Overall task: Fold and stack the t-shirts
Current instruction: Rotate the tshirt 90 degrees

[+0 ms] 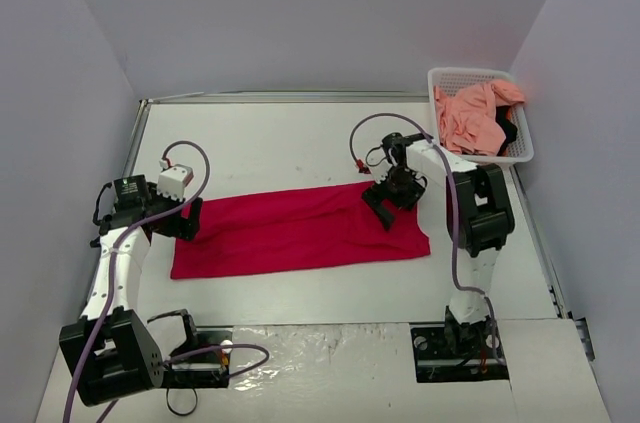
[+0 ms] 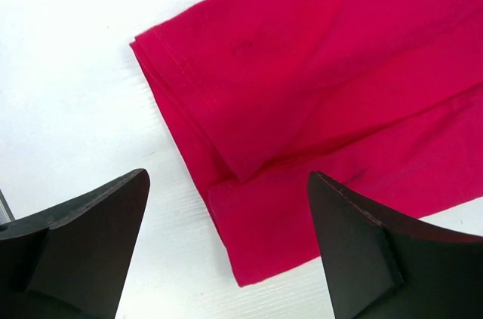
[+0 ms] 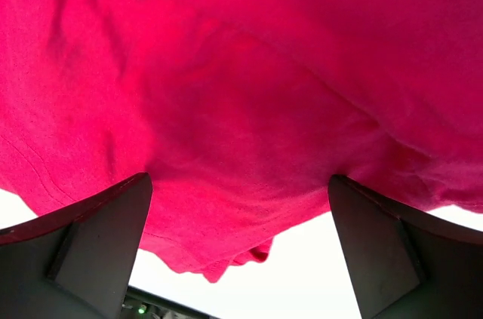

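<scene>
The left arm reaches low, its gripper point(image 1: 188, 220) spread wide and holding nothing, at the left end of the folded crimson red cloth t-shirt point(image 1: 300, 230). The right arm bends down over the shirt's right end, its gripper point(image 1: 385, 205) likewise released. A salmon pink cloth t-shirt point(image 1: 472, 115) lies crumpled in the white plastic lattice basket point(image 1: 470, 75).

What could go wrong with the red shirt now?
The left tool hangs open over the left end of the red t-shirt, where layers overlap. It might pinch only the top layer, and the fold could fall open. Under the open right tool the cloth looks wrinkled and bunched, so the next fold may come out crooked.
</scene>
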Controlling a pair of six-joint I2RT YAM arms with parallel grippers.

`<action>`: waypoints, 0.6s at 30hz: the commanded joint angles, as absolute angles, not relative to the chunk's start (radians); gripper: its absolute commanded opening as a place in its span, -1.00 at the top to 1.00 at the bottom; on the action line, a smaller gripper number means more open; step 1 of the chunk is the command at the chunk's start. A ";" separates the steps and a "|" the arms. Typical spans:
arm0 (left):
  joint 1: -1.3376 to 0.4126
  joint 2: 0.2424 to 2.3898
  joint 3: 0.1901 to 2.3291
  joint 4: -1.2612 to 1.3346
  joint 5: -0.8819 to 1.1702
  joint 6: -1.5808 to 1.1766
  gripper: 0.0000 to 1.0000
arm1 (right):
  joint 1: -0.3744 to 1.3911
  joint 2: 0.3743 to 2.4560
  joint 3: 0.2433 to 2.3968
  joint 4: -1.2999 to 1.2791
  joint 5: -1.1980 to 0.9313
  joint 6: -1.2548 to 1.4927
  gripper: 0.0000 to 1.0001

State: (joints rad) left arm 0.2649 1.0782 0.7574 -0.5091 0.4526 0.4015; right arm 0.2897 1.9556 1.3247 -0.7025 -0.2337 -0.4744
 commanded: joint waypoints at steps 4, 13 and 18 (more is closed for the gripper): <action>0.281 1.063 0.764 -0.446 0.377 0.359 -0.72 | 0.288 2.256 1.633 -0.758 -0.242 -0.511 -1.00; 0.281 1.035 0.741 -0.383 0.299 0.336 -0.91 | 0.337 2.738 2.551 -0.894 -0.207 -0.443 -1.00; 0.281 1.054 0.750 -0.387 0.305 0.339 -0.92 | 0.431 2.744 2.535 -0.689 -0.043 -0.474 -1.00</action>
